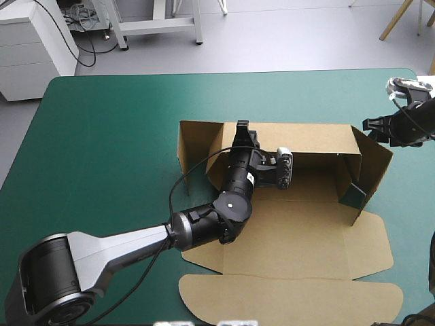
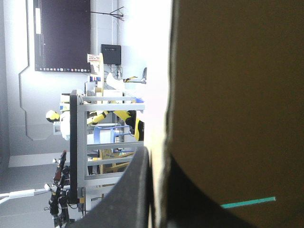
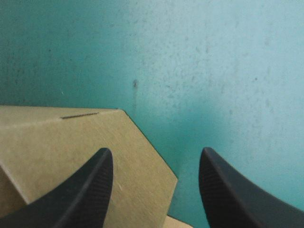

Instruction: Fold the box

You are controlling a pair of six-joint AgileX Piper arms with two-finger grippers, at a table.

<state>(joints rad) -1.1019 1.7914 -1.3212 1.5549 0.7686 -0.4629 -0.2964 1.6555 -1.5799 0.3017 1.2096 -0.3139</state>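
Reaching in from the table's left, our left gripper [image 1: 242,130] was on the L end of the box's back wall [image 1: 306,139]. Its fingers [image 2: 130,199] were all but together w/ the board pinched between them. In the left wrist view one black finger sat tight against the wall's edge, and brown board filled the right half.

The box [image 1: 306,224] lay right of mid-table, long axis running left-right. Back wall and both end walls were up, w/ the floor flat and the lid [image 1: 285,299] flat toward the robot.

Our right gripper [image 1: 372,126] hung just outside the far right corner, where the right end wall [image 1: 372,170] meets the back wall. Its fingers stood wide apart, holding nothing. From its wrist view a corner of board lay under and between them, nearer one finger, w/ bare cover [image 3: 213,71] ahead.

So the R arm was the nearer one to that end wall, which lay inward of it, toward table centre. Our guess: the next move needs the R fingers brought onto that wall while the L steadies the back wall.

The table [image 1: 102,136] was flat under its teal-green cover, w/ plenty of open cover left of the box and less on the right, near the edge.
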